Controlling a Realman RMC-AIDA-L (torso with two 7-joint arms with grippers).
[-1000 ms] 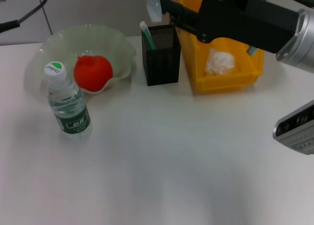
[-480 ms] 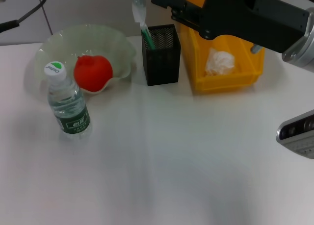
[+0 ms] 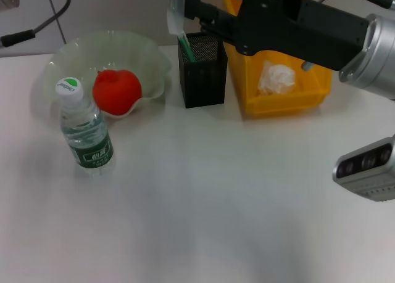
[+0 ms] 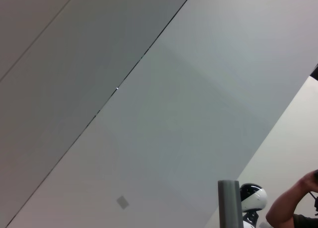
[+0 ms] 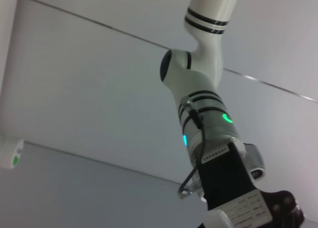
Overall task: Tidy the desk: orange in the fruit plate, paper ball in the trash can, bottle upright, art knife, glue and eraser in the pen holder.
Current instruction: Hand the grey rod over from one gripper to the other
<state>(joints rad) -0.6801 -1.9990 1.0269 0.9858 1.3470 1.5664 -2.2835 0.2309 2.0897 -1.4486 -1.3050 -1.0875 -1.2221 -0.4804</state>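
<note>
Glue point(image 3: 174, 13) in right claw point(image 3: 182, 12), well above pen holder point(image 3: 202, 70).

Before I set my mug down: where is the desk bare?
Bare: the near desk, in front of the water bottle and yellow bin. Crowded: the far edge, fruit plate to pen holder, right pincer overhead.

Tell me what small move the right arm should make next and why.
Probably lower the right gripper straight down: it holds a pale item well above the pen holder, at its near-left edge, so easing down before release should drop it inside.
</note>
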